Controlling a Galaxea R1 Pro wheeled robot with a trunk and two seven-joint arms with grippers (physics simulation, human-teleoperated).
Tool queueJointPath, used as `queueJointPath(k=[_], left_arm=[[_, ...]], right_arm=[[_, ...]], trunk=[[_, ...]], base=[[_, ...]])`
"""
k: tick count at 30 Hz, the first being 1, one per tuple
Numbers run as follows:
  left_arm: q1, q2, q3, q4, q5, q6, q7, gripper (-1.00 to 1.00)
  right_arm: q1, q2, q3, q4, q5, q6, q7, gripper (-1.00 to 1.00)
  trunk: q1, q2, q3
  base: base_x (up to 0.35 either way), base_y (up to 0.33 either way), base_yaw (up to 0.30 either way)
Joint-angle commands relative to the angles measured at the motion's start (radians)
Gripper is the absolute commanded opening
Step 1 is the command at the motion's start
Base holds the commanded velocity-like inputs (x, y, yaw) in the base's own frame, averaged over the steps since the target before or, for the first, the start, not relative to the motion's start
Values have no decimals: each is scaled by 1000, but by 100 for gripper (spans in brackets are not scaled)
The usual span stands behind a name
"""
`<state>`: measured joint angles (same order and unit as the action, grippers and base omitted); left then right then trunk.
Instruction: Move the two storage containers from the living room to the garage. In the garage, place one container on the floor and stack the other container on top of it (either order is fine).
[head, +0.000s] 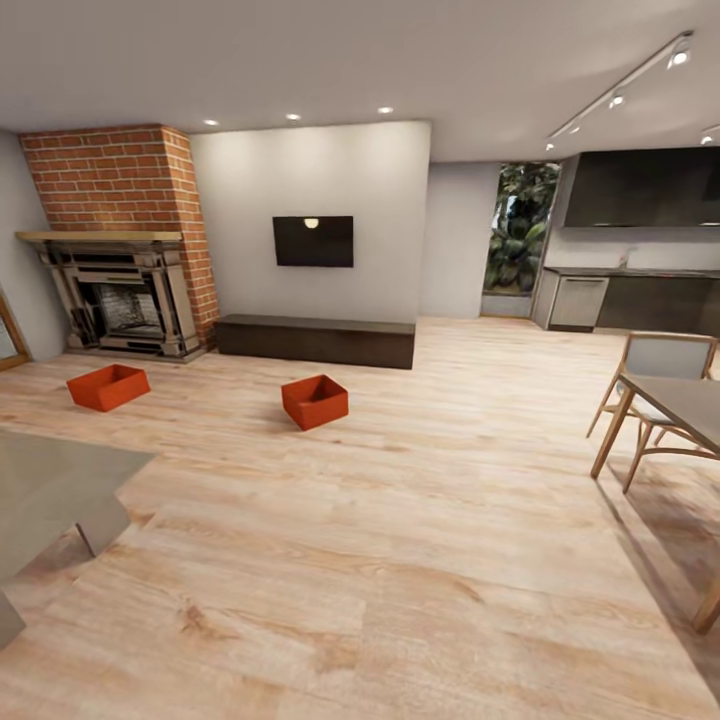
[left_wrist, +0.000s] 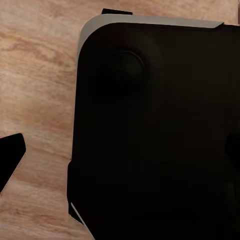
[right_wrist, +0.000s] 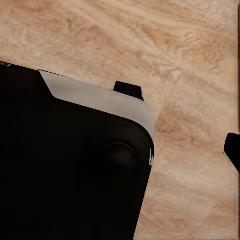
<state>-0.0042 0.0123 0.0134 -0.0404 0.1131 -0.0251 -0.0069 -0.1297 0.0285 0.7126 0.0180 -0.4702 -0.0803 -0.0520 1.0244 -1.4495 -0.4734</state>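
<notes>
Storage containers wait untouched; whether either arm's jaws stand wide or narrow cannot be told, since both wrist views show mostly the robot's dark base (left_wrist: 155, 135) above the wood-plank floor (head: 420, 560). One container (head: 315, 401) sits before the low cabinet (head: 315, 341), a corner toward the camera. The other (head: 108, 386), near the fireplace (head: 125, 290), runs lengthwise left to right.
</notes>
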Motion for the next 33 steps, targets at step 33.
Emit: queueJointPath(k=[33], left_arm=[[0,0,0,0,8,-3,-1,100]], right_arm=[[-1,1,8,2,-9,-4,-2,100]], trunk=[[1,0,-1]], base=[[322,0,0]])
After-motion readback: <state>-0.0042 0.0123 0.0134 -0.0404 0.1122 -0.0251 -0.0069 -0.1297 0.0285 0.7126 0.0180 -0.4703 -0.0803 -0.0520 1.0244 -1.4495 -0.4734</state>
